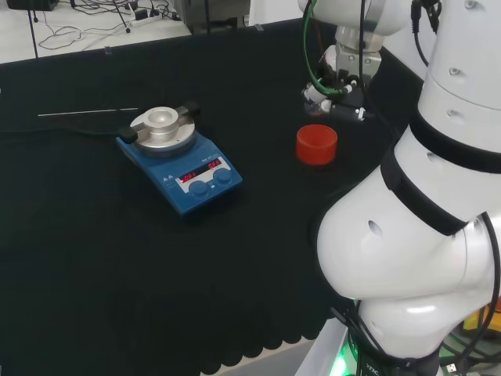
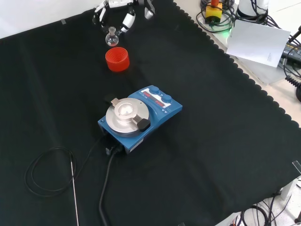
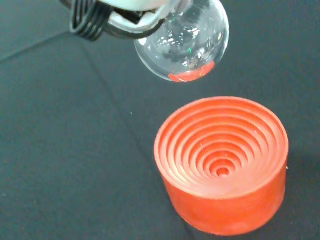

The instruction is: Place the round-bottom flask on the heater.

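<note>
A small clear round-bottom flask (image 2: 112, 38) hangs just above the red ribbed stand (image 2: 117, 59), lifted clear of it. The hand (image 2: 123, 12) is shut on the flask's neck from above. In the wrist view the flask's bulb (image 3: 182, 42) floats over the stand's hollow (image 3: 222, 162), with curled fingers (image 3: 92, 22) at its neck. In the head view the hand (image 1: 338, 82) holds the flask (image 1: 315, 99) over the stand (image 1: 316, 144). The blue heater (image 1: 182, 163) with its bare round silver plate (image 2: 124, 114) sits mid-cloth, apart from the stand.
A thin metal rod (image 2: 74, 193) and a looped black cable (image 2: 44, 176) lie on the cloth beyond the heater. The arm's white links (image 1: 438, 196) stand at the head view's right. Papers (image 2: 258, 40) and cables lie past the cloth's scalloped edge.
</note>
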Motion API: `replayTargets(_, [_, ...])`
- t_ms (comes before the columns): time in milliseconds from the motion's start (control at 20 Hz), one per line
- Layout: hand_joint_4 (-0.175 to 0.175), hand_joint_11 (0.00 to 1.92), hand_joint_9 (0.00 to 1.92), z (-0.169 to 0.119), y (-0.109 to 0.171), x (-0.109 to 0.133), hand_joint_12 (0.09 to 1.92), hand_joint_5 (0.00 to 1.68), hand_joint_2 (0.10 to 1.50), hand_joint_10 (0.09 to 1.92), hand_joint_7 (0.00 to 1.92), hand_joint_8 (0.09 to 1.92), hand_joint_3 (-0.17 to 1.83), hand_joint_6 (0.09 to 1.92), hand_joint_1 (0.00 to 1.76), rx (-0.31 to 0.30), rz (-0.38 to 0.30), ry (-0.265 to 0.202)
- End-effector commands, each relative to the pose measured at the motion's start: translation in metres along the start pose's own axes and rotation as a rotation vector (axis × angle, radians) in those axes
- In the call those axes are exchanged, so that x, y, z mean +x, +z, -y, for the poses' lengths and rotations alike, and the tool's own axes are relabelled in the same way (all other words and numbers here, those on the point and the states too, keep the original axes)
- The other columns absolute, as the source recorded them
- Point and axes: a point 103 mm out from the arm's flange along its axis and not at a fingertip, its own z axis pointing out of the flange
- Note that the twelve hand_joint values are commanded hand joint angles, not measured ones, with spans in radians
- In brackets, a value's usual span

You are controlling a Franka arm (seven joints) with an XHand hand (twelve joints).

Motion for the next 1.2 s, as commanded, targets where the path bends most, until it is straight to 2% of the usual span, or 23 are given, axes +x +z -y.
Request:
replayTargets(50, [0.164,0.48,0.7,0.019,-0.015,0.027,1.31,1.05,0.76,0.58,0.41,0.7,0.66,1.06,1.06,0.016,0.029,-0.035])
replayTargets(150, [0.163,0.48,0.7,0.022,-0.019,0.039,1.31,1.05,0.76,0.58,0.41,0.7,0.66,1.06,1.06,0.014,0.051,-0.057])
replayTargets(500, [0.156,0.49,0.69,0.031,-0.027,0.095,1.3,1.06,0.74,0.59,0.41,0.7,0.69,1.05,1.06,0.031,0.05,-0.137])
replayTargets(1200, [0.155,0.49,0.69,0.042,-0.025,0.204,1.3,1.07,0.73,0.59,0.41,0.7,0.7,1.05,1.07,0.055,0.092,-0.31])
